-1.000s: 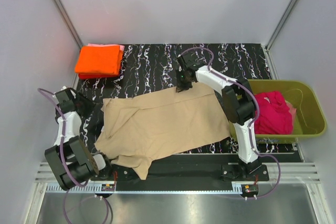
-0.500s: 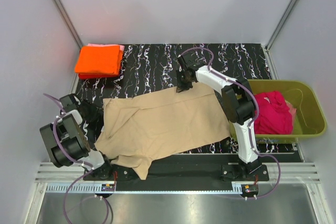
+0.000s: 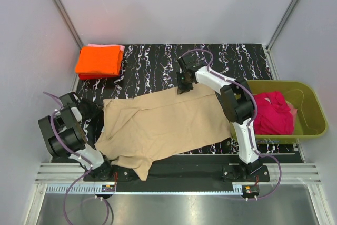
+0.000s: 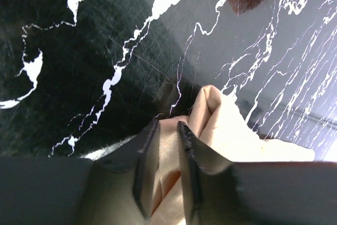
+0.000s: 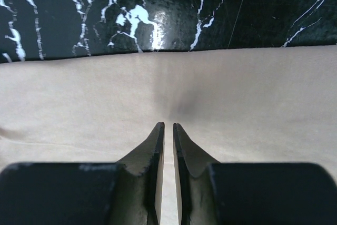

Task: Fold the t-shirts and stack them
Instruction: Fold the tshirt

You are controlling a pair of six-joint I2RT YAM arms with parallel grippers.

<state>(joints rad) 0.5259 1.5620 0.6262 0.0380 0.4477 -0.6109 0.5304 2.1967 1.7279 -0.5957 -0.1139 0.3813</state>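
The tan t-shirt (image 3: 163,125) lies spread out flat across the middle of the black marbled mat. My left gripper (image 3: 97,113) is at its left edge. In the left wrist view its jaws (image 4: 168,125) are shut on a bunched fold of the tan cloth (image 4: 226,125). My right gripper (image 3: 182,89) is at the shirt's far edge. There its narrow jaws (image 5: 168,126) are shut just above the tan cloth (image 5: 79,104), which lies smooth ahead of the tips. A folded orange t-shirt (image 3: 99,60) lies at the back left on a pink one (image 3: 122,48). A magenta t-shirt (image 3: 273,113) is crumpled in the tub.
The olive-green tub (image 3: 310,98) stands at the right, beside the right arm. Bare black marbled mat (image 3: 158,67) shows behind the tan shirt. Grey walls close in the left, back and right sides.
The left arm has folded down and in toward the tan shirt's left edge, and its jaws have closed on the cloth. The right arm has stayed put.
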